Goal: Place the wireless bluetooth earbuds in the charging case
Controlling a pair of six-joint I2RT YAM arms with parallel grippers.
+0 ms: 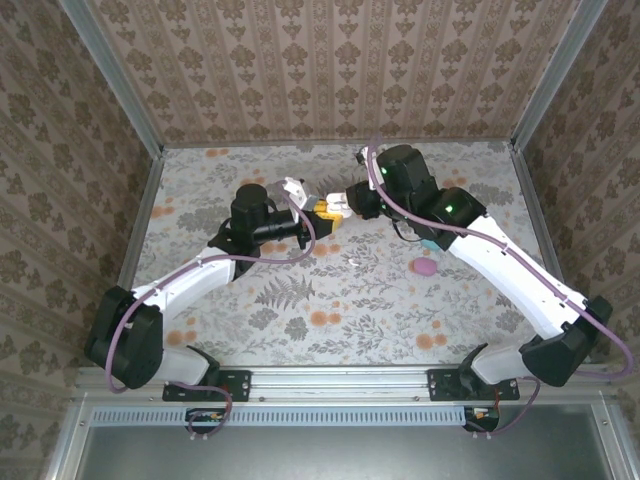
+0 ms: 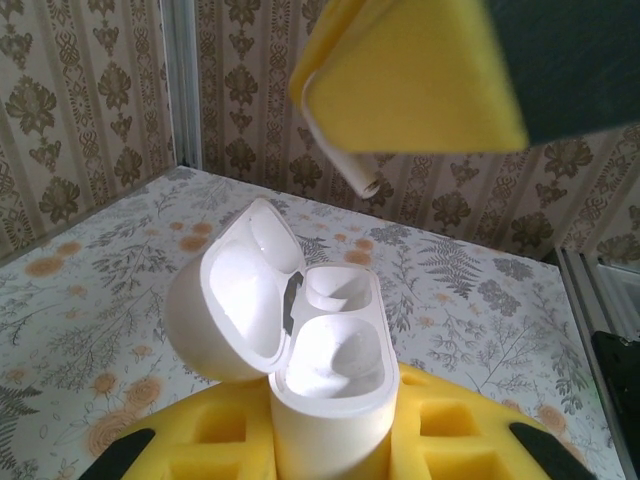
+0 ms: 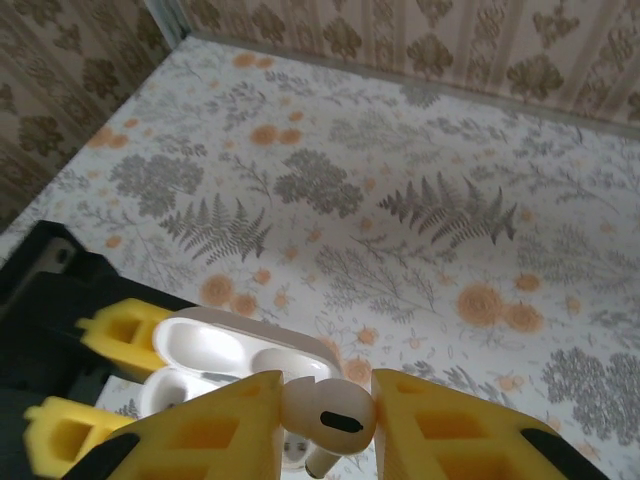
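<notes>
My left gripper (image 2: pixel 330 445) is shut on the base of a white charging case (image 2: pixel 330 390), which it holds upright. The case's lid (image 2: pixel 235 300) is hinged open to the left and both wells look empty. My right gripper (image 3: pixel 325 420) is shut on a white earbud (image 3: pixel 325 412), pinched between its yellow pads with the stem pointing down. The earbud's stem (image 2: pixel 357 176) hangs a little above and behind the open case (image 3: pixel 215 345). In the top view the two grippers (image 1: pixel 325 208) meet tip to tip above mid-table.
A pink pebble-shaped case (image 1: pixel 425 266) lies on the floral table right of centre. Something teal (image 1: pixel 430 243) peeks from under my right arm. A small white piece (image 1: pixel 352 260) lies near the middle. Patterned walls enclose three sides.
</notes>
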